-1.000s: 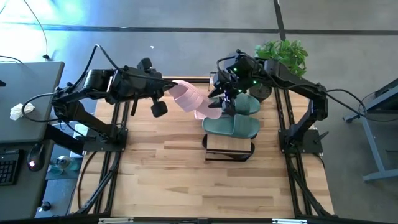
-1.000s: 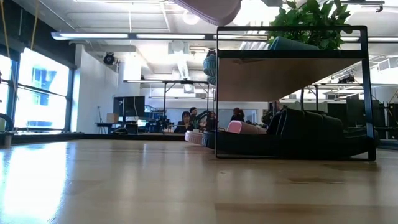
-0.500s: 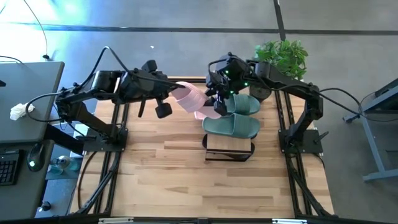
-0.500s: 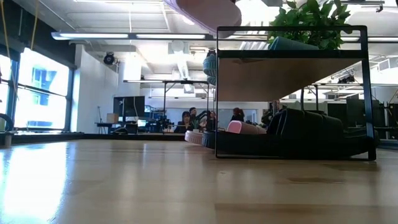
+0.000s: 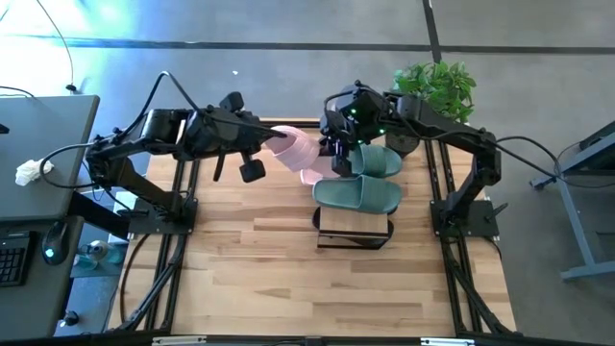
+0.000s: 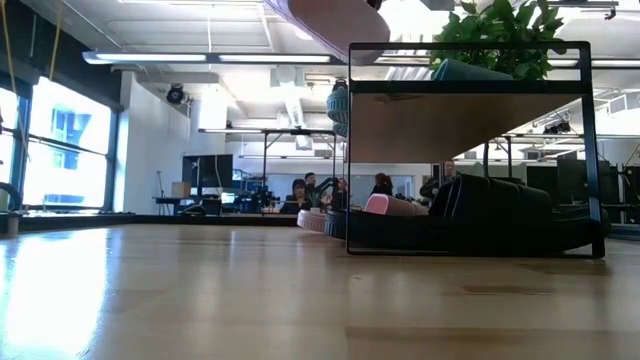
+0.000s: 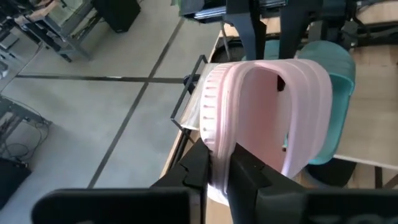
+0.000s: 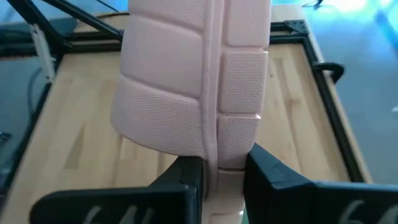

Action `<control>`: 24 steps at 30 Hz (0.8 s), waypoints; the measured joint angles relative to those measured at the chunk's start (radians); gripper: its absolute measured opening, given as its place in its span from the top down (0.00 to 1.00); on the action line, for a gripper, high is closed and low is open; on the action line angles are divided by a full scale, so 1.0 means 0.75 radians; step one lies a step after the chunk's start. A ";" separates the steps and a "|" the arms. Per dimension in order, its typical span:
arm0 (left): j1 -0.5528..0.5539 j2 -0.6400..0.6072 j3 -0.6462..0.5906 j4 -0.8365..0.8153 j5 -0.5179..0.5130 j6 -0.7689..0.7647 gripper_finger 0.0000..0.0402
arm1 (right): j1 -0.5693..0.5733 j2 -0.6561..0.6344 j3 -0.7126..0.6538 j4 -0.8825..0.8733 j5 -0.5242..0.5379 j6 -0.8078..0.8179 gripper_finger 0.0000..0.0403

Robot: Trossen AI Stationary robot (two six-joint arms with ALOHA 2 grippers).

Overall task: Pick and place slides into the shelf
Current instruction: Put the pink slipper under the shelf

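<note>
Since a second ago, we see the right gripper point(image 5: 338, 154) close in from half open onto the pale pink slide point(image 5: 296, 149), which has barely shifted. The slide hangs in the air just left of the shelf point(image 5: 354, 223), between both arms. The left gripper point(image 7: 217, 167) pinches one end of it, fingers nearly shut on the sole edge; the right gripper's fingers point(image 8: 185, 177) clamp the other end. Two sage green slides point(image 5: 360, 195) lie on the shelf's top board.

Daylight from the windows point(image 6: 60, 150) glares on the table point(image 6: 150, 290) (bluish flare in the high view); right wrist foreground blurs.
</note>
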 joint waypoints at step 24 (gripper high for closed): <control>0.000 -0.493 -0.727 0.768 0.066 0.062 0.82 | -0.105 -0.398 -0.013 0.359 -0.089 0.003 0.90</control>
